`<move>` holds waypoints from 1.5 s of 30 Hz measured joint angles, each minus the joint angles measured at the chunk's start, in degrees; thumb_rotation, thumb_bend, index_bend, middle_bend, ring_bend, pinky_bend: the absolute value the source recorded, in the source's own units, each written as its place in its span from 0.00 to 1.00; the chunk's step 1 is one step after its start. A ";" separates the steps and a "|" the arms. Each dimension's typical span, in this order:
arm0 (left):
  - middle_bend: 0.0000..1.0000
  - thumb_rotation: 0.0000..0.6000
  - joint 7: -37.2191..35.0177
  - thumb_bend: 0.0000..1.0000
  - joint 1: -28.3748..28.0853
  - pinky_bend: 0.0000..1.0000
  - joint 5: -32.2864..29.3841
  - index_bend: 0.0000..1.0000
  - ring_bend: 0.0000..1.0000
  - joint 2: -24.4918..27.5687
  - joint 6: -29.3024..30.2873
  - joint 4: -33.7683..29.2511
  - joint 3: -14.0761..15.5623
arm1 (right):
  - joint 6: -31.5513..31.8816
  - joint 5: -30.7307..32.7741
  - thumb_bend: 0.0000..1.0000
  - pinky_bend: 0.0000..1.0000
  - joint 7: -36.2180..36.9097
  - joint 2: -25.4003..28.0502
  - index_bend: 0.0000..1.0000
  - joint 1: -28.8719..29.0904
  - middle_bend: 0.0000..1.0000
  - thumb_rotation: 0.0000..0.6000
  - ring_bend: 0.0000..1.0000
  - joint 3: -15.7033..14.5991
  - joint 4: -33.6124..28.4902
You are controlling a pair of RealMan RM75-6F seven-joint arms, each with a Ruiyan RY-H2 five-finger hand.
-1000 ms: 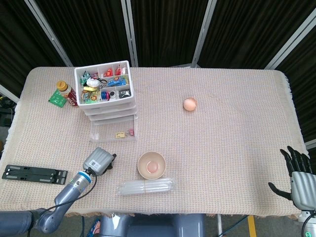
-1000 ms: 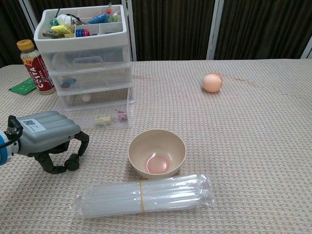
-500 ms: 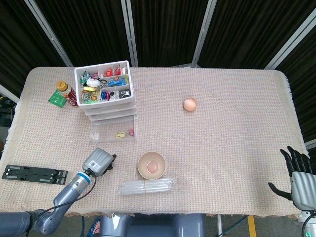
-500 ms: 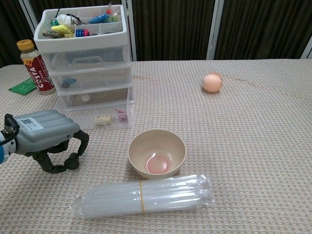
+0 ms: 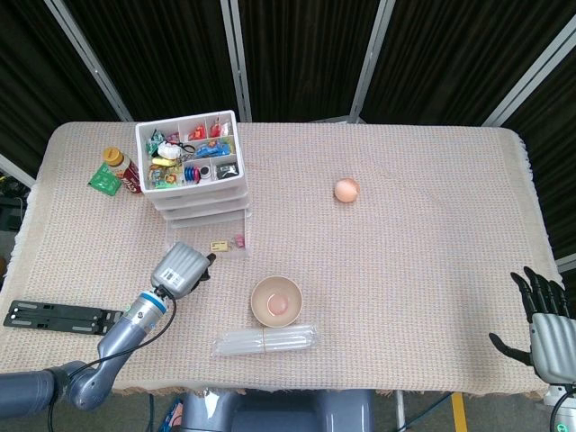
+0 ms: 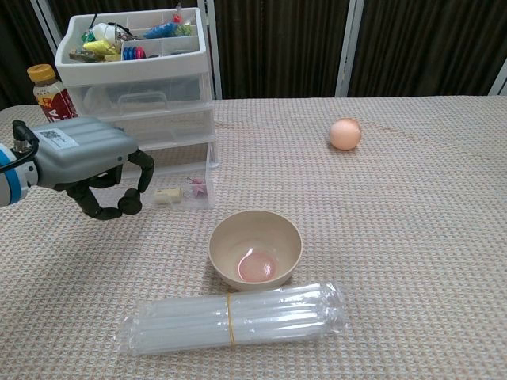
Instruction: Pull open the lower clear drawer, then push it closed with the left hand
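Observation:
A white drawer unit (image 5: 189, 175) (image 6: 139, 95) stands at the table's back left, with its top tray full of small items. Its lower clear drawer (image 5: 220, 234) (image 6: 186, 188) is pulled out toward me and holds a few small bits. My left hand (image 5: 183, 267) (image 6: 89, 161) hovers just in front of the drawer's left front corner. Its fingers (image 6: 131, 199) are curled under and hold nothing. In the chest view it hides the drawer's left part. My right hand (image 5: 544, 322) hovers at the table's near right corner with its fingers spread.
A beige bowl (image 5: 276, 300) (image 6: 255, 247) sits in front of the drawer, and a plastic-wrapped bundle of tubes (image 5: 264, 340) (image 6: 234, 318) lies nearer me. An orange ball (image 5: 346, 190) (image 6: 345, 134) lies mid-table. A bottle (image 5: 121, 167) (image 6: 49, 93) stands left of the unit. A black rail (image 5: 61, 318) lies at the near left.
My left hand has lifted and moved away from me, up to the open drawer's front left. The drawer and my right hand have not moved.

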 measured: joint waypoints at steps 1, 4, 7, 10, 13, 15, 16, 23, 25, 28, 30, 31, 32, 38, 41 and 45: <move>1.00 1.00 -0.10 0.45 -0.25 0.71 -0.40 0.55 0.89 -0.32 -0.16 0.89 -0.45 | 0.02 0.01 0.08 0.00 -0.01 0.01 0.09 -0.01 0.00 1.00 0.00 0.01 0.05; 1.00 1.00 -0.52 0.45 -1.15 0.71 -1.93 0.55 0.89 -1.79 -0.65 4.38 -2.12 | 0.01 0.01 0.08 0.00 -0.13 -0.05 0.09 0.04 0.00 1.00 0.00 0.06 0.37; 1.00 1.00 -0.90 0.45 -2.16 0.71 -3.65 0.54 0.89 -3.51 -1.20 8.17 -3.85 | -0.11 0.00 0.07 0.00 -0.07 -0.12 0.09 0.11 0.00 1.00 0.00 0.06 0.44; 0.99 1.00 -1.32 0.45 -3.16 0.71 -5.12 0.48 0.89 -5.37 -1.63 11.71 -5.39 | -0.13 -0.09 0.08 0.00 -0.07 -0.15 0.09 0.14 0.00 1.00 0.00 0.04 0.53; 0.98 1.00 -1.71 0.41 -3.80 0.71 -5.92 0.34 0.88 -7.12 -1.48 14.52 -6.40 | -0.02 -0.13 0.08 0.00 -0.01 -0.12 0.09 0.07 0.00 1.00 0.00 0.02 0.52; 0.98 1.00 -1.87 0.35 -3.91 0.71 -6.39 0.27 0.88 -7.99 -0.93 15.86 -6.78 | 0.01 -0.16 0.08 0.00 0.00 -0.09 0.09 0.05 0.00 1.00 0.00 0.01 0.53; 0.98 1.00 -1.93 0.33 -3.88 0.71 -6.54 0.24 0.88 -8.19 -0.62 16.16 -6.86 | 0.01 -0.18 0.08 0.00 0.04 -0.08 0.09 0.05 0.00 1.00 0.00 0.01 0.51; 0.96 1.00 -3.16 0.30 -2.63 0.69 -5.19 0.22 0.86 -7.40 0.82 15.62 -5.78 | -0.01 -0.23 0.08 0.00 0.01 -0.10 0.09 0.07 0.00 1.00 0.00 -0.01 0.53; 0.90 1.00 -3.59 0.30 -2.16 0.66 -3.97 0.23 0.81 -6.75 1.22 15.05 -5.00 | 0.04 -0.23 0.08 0.00 -0.07 -0.10 0.09 0.05 0.00 1.00 0.00 -0.01 0.50; 0.78 1.00 -4.63 0.31 -1.23 0.60 -0.85 0.26 0.70 -5.55 2.25 14.03 -3.35 | 0.08 -0.19 0.08 0.00 -0.14 -0.11 0.09 0.01 0.00 1.00 0.00 0.00 0.46; 0.64 1.00 -5.44 0.31 -0.52 0.54 2.26 0.28 0.59 -4.55 3.25 13.40 -1.74 | 0.06 -0.17 0.08 0.00 -0.20 -0.12 0.09 0.02 0.00 1.00 0.00 0.01 0.47; 0.56 1.00 -5.80 0.32 -0.22 0.50 3.87 0.28 0.53 -4.06 3.76 13.17 -0.94 | 0.05 -0.16 0.08 0.00 -0.21 -0.14 0.09 0.03 0.00 1.00 0.00 0.02 0.45; 0.51 1.00 -6.25 0.33 0.18 0.48 6.29 0.29 0.49 -3.39 4.52 12.95 0.22 | 0.05 -0.16 0.08 0.00 -0.23 -0.15 0.09 0.04 0.00 1.00 0.00 0.02 0.44; 0.23 1.00 -7.50 0.45 1.55 0.23 22.05 0.29 0.22 0.16 9.66 14.58 6.87 | 0.14 -0.29 0.08 0.00 -0.34 -0.18 0.09 0.01 0.00 1.00 0.00 -0.02 0.32; 0.19 1.00 -7.86 0.46 1.74 0.18 30.56 0.29 0.13 1.86 11.84 18.11 10.68 | 0.19 -0.35 0.08 0.00 -0.46 -0.20 0.09 0.00 0.00 1.00 0.00 -0.03 0.23; 0.13 1.00 -8.14 0.46 1.35 0.14 37.87 0.29 0.07 4.03 11.91 23.19 15.57 | 0.16 -0.30 0.08 0.00 -0.56 -0.23 0.09 0.01 0.00 1.00 0.00 -0.02 0.22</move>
